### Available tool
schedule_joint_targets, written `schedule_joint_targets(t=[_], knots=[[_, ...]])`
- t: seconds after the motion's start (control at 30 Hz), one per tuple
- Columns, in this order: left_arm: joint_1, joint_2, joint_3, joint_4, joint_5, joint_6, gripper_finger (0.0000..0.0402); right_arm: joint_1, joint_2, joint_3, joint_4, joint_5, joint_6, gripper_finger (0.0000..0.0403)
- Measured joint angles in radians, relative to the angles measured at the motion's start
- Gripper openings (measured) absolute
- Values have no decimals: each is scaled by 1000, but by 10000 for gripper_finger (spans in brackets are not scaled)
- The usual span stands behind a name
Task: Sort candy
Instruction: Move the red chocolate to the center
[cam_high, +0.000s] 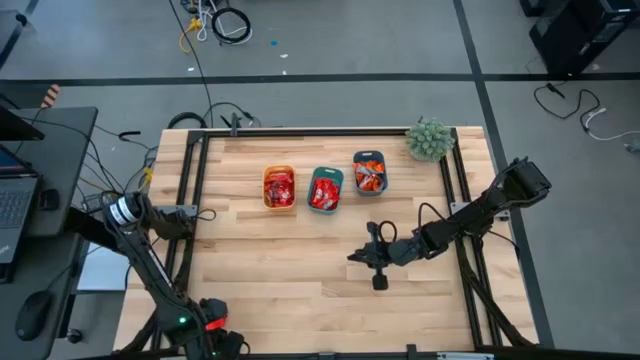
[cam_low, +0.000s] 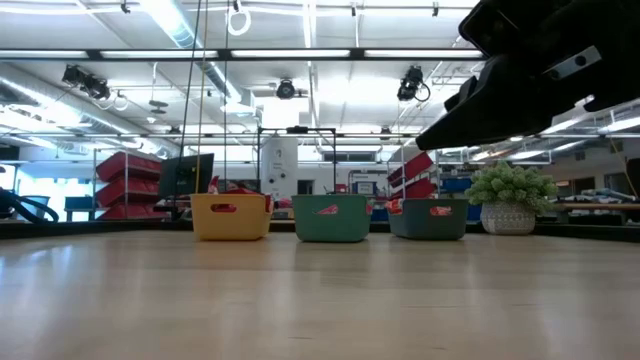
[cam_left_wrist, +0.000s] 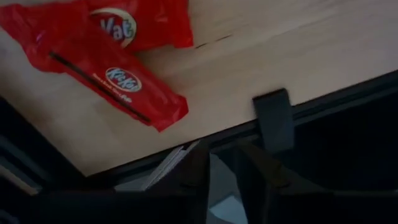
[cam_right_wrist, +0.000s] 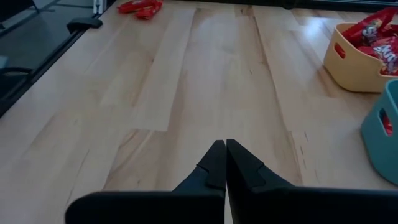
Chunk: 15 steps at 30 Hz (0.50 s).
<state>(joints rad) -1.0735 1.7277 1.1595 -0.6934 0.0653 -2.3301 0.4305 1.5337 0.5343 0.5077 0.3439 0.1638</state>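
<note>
Red wrapped candies (cam_left_wrist: 118, 78) lie on the wooden desk (cam_right_wrist: 186, 93).
Left gripper (cam_left_wrist: 217, 174) narrowly parted just beside them; right gripper (cam_right_wrist: 221, 163) closed, empty.

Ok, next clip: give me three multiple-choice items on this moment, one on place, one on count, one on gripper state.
1. Where do the loose red candies lie?
A. On the table's edge by the left gripper
B. Beside the plant
C. Under the right gripper

2. How many bins stand in a row?
A. Two
B. Three
C. Five

3. How is the right gripper?
A. Wide open
B. Shut on a candy
C. Shut, holding nothing

Key: 1 A, the left wrist view shows them near the rim. 2 B, yellow bin, teal bin, grey-blue bin. 3 C, its fingertips meet over bare wood.
</note>
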Motion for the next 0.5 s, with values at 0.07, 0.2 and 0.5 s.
schedule_joint_targets(t=[0.07,0.2,0.5], knots=[[0,3,0,-9,12,0,92,1,0,0,0,0,-2,0],[1,3,0,-54,67,-9,128,1,0,0,0,0,-7,0],[-20,23,-40,-107,191,-10,128,1,0,0,-1,0,-10,0]])
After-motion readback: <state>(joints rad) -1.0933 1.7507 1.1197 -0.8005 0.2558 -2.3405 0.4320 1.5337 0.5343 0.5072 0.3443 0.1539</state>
